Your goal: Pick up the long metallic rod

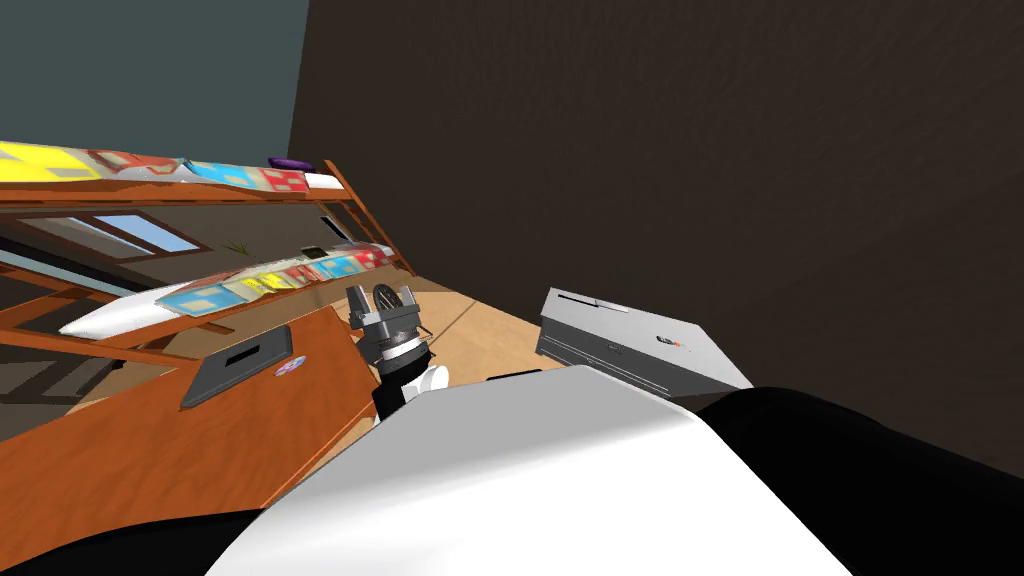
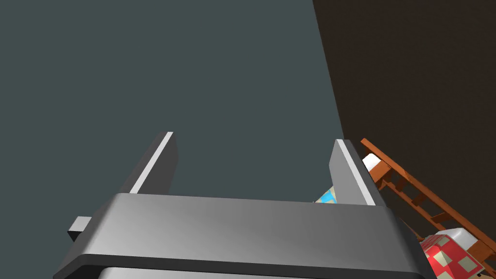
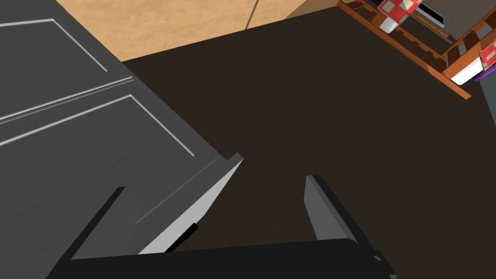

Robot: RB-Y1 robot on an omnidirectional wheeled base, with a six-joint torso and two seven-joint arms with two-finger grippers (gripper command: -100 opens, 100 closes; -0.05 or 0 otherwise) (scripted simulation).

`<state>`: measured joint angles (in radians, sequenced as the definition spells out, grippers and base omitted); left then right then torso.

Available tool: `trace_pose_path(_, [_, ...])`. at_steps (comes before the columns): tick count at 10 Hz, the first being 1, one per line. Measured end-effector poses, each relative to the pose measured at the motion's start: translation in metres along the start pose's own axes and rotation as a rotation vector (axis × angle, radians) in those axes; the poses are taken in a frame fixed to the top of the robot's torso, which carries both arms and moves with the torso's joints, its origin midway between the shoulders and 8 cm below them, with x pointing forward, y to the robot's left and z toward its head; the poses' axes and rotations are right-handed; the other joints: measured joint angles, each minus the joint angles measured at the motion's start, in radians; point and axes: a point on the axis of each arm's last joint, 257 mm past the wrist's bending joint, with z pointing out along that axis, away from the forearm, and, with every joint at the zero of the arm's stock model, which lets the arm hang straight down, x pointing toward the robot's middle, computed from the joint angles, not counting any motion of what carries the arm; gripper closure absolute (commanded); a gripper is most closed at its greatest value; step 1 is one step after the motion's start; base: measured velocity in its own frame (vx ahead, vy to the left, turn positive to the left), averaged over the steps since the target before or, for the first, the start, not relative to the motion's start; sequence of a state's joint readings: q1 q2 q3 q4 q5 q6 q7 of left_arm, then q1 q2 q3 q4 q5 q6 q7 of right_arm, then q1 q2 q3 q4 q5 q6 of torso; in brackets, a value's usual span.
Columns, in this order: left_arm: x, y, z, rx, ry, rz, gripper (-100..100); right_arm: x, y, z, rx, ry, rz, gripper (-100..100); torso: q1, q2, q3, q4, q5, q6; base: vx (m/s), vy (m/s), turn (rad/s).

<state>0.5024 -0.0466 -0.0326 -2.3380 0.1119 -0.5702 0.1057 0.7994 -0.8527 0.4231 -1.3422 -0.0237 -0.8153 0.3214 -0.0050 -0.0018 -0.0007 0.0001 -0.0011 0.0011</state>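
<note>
Holding nothing yet, with left tool [image 1: 382, 293] spread wide by the counter's [image 1: 120, 470] right edge and right tool [image 3: 215, 184] spread wide beside the grey cabinet [image 3: 72, 121]. On top of the cabinet, a thin dark bar [image 3: 431, 13], probably the rod. Left to do: reach, grasp, lift.

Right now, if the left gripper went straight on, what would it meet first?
Likely the grey-green ceiling; the open left gripper frames nothing else. Depth is unclear.

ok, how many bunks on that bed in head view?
2. Upper bunk by the grey-blue ceiling; lower bunk beneath it, beyond the wooden desk. No further level looks hidden.
</note>
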Motion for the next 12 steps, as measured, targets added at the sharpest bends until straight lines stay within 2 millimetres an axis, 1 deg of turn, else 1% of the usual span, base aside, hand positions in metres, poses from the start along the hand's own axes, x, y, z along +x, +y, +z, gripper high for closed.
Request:
trace_pose_path(1, [0.0, 0.0, 0.0, 0.0, 0.0, 0.0, 0, 0.012, -0.01, -0.011, 0.028, 0.043, -0.017, -100, 0.0, 0.0, 0.0, 0.0, 0.0, -0.001, 0.002, -0.007, 0.203])
trace_pose_path(2, [0.0, 0.0, 0.0, 0.0, 0.0, 0.0, 0, 0.016, -0.02, -0.024, 0.052, 0.069, -0.032, -100, 0.0, -0.001, 0.0, 0.0, 0.0, 0.0, 0.002, -0.006, 0.011])
trace_pose_path(3, [0.0, 0.0, 0.0, 0.0, 0.0, 0.0, 0, 0.017, -0.028, -0.03, 0.067, 0.079, -0.037, -100, 0.0, -0.001, 0.0, 0.0, 0.0, 0.0, 0.006, 0.003, 0.335])
trace_pose_path(4, [0.0, 0.0, 0.0, 0.0, 0.0, 0.0, 0, 0.026, -0.036, -0.046, 0.09, 0.116, -0.048, -100, 0.0, -0.001, -0.001, 0.0, 0.0, -0.001, 0.006, -0.011, 0.25])
trace_pose_path(5, [0.0, 0.0, 0.0, 0.0, 0.0, 0.0, 0, 0.031, -0.046, -0.053, 0.109, 0.139, -0.062, -100, 0.0, -0.001, -0.001, 0.0, 0.0, 0.0, 0.015, -0.011, 0.371])
trace_pose_path(6, [0.0, 0.0, 0.0, 0.0, 0.0, 0.0, 0, 0.037, -0.056, -0.065, 0.134, 0.179, -0.078, -100, -0.001, -0.002, -0.001, 0.0, 0.0, -0.001, 0.016, -0.017, 0.192])
trace_pose_path(7, [0.0, 0.0, 0.0, 0.0, 0.0, 0.0, 0, 0.043, -0.065, -0.078, 0.159, 0.205, -0.09, -100, 0.0, -0.002, -0.001, 0.0, 0.0, 0.0, 0.008, -0.007, -0.043])
trace_pose_path(8, [0.0, 0.0, 0.0, 0.0, 0.0, 0.0, 0, 0.043, -0.072, -0.083, 0.172, 0.215, -0.097, -100, 0.0, -0.001, -0.001, 0.0, 0.0, 0.001, 0.015, 0.0, 0.303])
trace_pose_path(9, [0.0, 0.0, 0.0, 0.0, 0.0, 0.0, 0, 0.049, -0.086, -0.102, 0.202, 0.253, -0.11, -100, 0.0, -0.002, -0.001, 0.0, 0.0, -0.001, 0.034, -0.016, 0.445])
trace_pose_path(10, [0.0, 0.0, 0.0, 0.0, 0.0, 0.0, 0, 0.054, -0.099, -0.126, 0.239, 0.302, -0.133, -100, -0.001, -0.003, -0.002, -0.001, 0.0, -0.001, 0.033, -0.026, 0.299])
trace_pose_path(11, [0.0, 0.0, 0.0, 0.0, 0.0, 0.0, 0, 0.056, -0.106, -0.137, 0.263, 0.332, -0.148, -100, -0.001, -0.004, -0.002, -0.001, 0.0, 0.0, 0.043, -0.027, 0.418])
trace_pose_path(12, [0.0, 0.0, 0.0, 0.0, 0.0, 0.0, 0, 0.063, -0.116, -0.15, 0.29, 0.372, -0.165, -100, -0.001, -0.004, -0.002, -0.001, 0.0, -0.001, 0.035, -0.032, 0.194])
